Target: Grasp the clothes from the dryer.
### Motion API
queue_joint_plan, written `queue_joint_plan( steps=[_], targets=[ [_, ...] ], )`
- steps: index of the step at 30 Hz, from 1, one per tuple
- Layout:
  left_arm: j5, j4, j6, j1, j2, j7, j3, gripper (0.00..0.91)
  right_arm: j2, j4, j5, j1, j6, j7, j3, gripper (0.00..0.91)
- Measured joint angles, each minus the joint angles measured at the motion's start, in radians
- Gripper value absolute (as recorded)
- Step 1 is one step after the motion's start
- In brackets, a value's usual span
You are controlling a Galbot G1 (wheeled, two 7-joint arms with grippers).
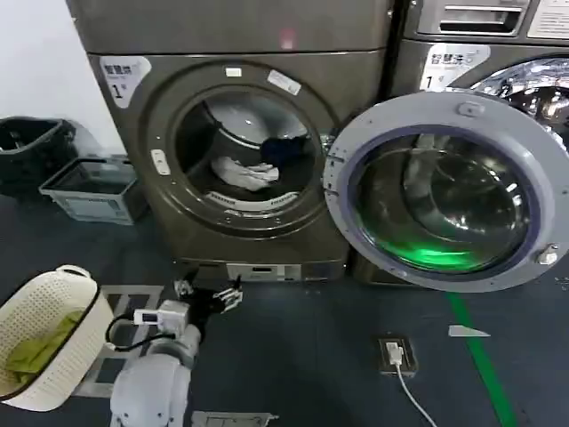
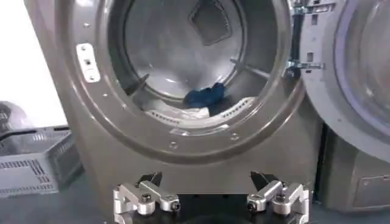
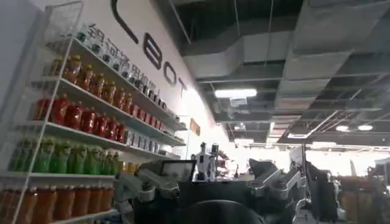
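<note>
Two pieces of the clothes lie low in the drum of the dryer (image 1: 240, 142): a whitish-grey piece (image 1: 244, 173) at the front lip, a dark navy piece (image 1: 283, 149) just behind, touching it. The round door (image 1: 449, 191) is swung fully open to the right, so the drum mouth is clear for reaching in. Left gripper (image 1: 209, 296) hovers low before the dryer's base, aimed at the mouth, jaws spread wide, holding nothing. Right gripper (image 3: 210, 182) points up toward the ceiling w/ store shelves (image 3: 85, 128) beside it, jaws spread, prob. parked. A white basket (image 1: 49, 311) w/ a yellow-green cloth (image 1: 36, 349) sits at the robot's left.
</note>
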Motion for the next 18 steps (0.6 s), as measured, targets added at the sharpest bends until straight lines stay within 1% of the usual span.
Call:
queue_joint_plan(
  steps=[7,18],
  targets=[
    [0.003,-0.001,0.000,0.000,-0.001,-0.003,0.000,0.907,0.010,-0.004,0.028,-0.012,0.023,0.015,0.012,0.907],
    [0.007,-0.001,0.000,0.000,-0.003,-0.007,0.003,0.907,0.023,0.000,0.048,-0.018,0.045,0.017,0.012,0.907]
  ],
)
